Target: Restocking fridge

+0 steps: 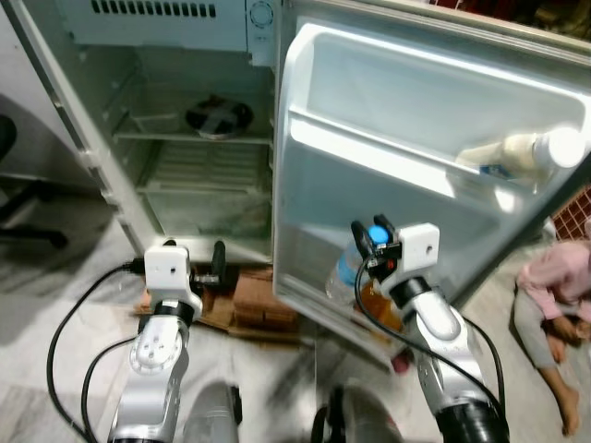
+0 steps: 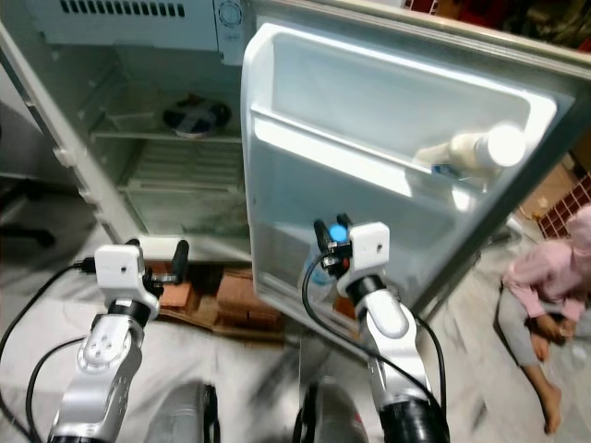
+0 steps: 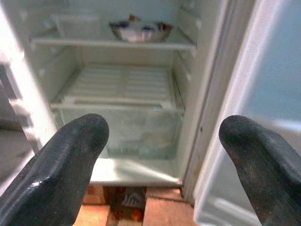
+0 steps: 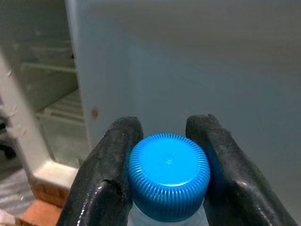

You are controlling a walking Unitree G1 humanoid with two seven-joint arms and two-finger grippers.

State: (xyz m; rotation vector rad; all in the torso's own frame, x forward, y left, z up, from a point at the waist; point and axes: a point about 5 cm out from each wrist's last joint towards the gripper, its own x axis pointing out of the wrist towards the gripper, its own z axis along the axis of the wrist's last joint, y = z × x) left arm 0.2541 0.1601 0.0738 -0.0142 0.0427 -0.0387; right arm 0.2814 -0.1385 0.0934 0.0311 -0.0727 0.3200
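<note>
- The left pincer [image 1: 218, 263] hangs open and empty, low before the fridge [image 1: 185, 166] shelves
- The right pincer [image 1: 371, 242] grips the bottle [image 1: 349, 269] by its blue cap [image 4: 169, 175]; the bottle hangs upright just inside the door [image 1: 406, 157], its body already low in the bottom door shelf; this arm is the nearer

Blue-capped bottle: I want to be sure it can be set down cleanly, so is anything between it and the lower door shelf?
Nothing visible blocks it. The right gripper holds the blue-capped bottle by its cap against the open fridge door, its body already low in the lower door shelf. The white bottle lies on the shelf above, off to one side.
</note>
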